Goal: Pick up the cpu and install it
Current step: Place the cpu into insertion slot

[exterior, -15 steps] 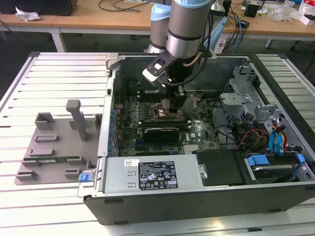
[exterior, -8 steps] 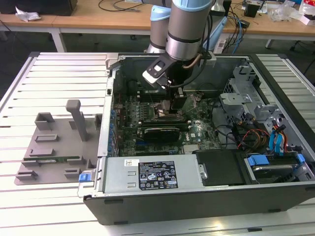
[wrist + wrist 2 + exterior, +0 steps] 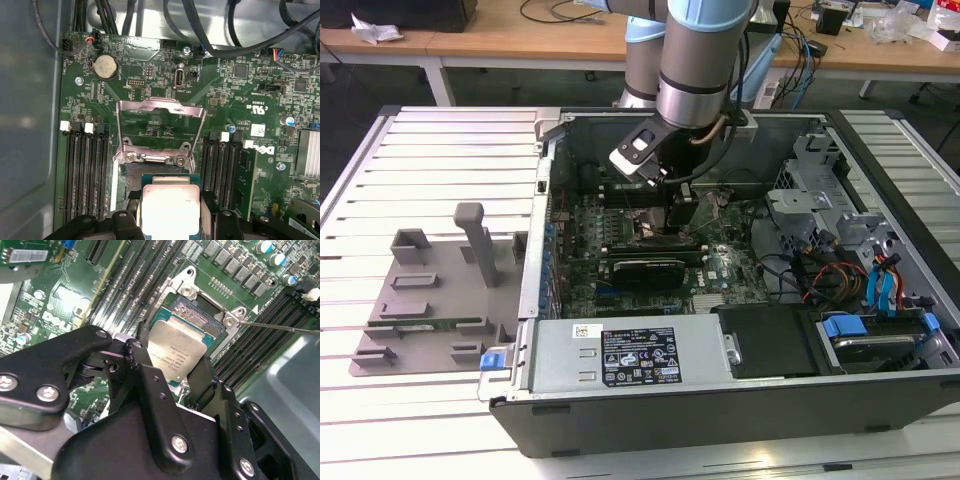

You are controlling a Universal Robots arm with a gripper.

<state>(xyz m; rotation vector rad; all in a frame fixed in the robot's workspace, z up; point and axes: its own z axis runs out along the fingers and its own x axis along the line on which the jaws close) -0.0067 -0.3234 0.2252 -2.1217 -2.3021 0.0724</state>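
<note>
Second wrist view: the cpu [image 3: 180, 347], one flat square chip with a matte silvery top plate and a thin teal-green rim, is clamped at two opposite edges by the claw [image 3: 172, 365]. The claw's two black fingers [image 3: 142, 357] press against the chip's sides. The chip hangs directly over the open socket [image 3: 200, 310]; contact with the socket cannot be determined.

In the first wrist view, one stamped metal bracket [image 3: 160, 107] stands hinged open just beyond the cpu [image 3: 170, 207]. Banks of long black memory slots [image 3: 85, 170] flank the socket on both sides. One round silver coin cell [image 3: 106, 66] sits farther out on the green motherboard [image 3: 150, 55], and black cables [image 3: 200, 20] run past the board's edge.

In the exterior view, the open computer case [image 3: 720, 420] lies on the slatted white counter [image 3: 450, 150]. One gray fixture plate [image 3: 430, 300] lies beside it, toward the counter's edge at the exterior view's left.
</note>
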